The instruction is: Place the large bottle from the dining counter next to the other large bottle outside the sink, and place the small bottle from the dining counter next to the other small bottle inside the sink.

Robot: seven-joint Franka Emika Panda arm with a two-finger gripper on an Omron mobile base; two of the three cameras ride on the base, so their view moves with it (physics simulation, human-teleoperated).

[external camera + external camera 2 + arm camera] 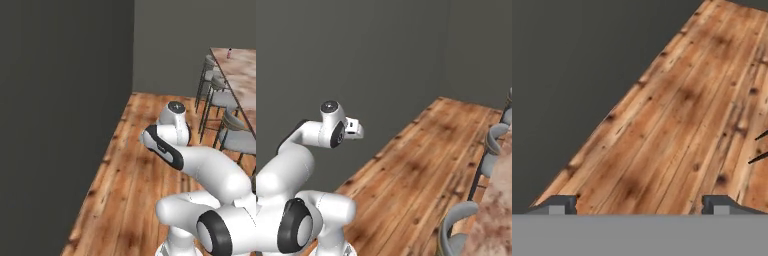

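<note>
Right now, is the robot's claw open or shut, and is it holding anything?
Gripper: open, its two small dark fingertips spread wide apart, holding nothing, over the bare brown wooden plank floor.

The arm [210, 170] is built of glossy white, rounded shells, joined by dark grey to black joint bands. A black ring is seen around the large shoulder joint [215, 235] at the base, and a matching dark ring is shown in the right base view on the same joint [293, 225]. A black curved strip is set along the side of the forearm link [165, 147]. The wrist housing [175, 107] is capped by a flat grey disc with a small pale mark at its centre. A small white boxy block [353, 127] is fitted beside the wrist. Two dark grey finger tips [557, 205] with lighter grey square faces are seen in the hand view.
</note>
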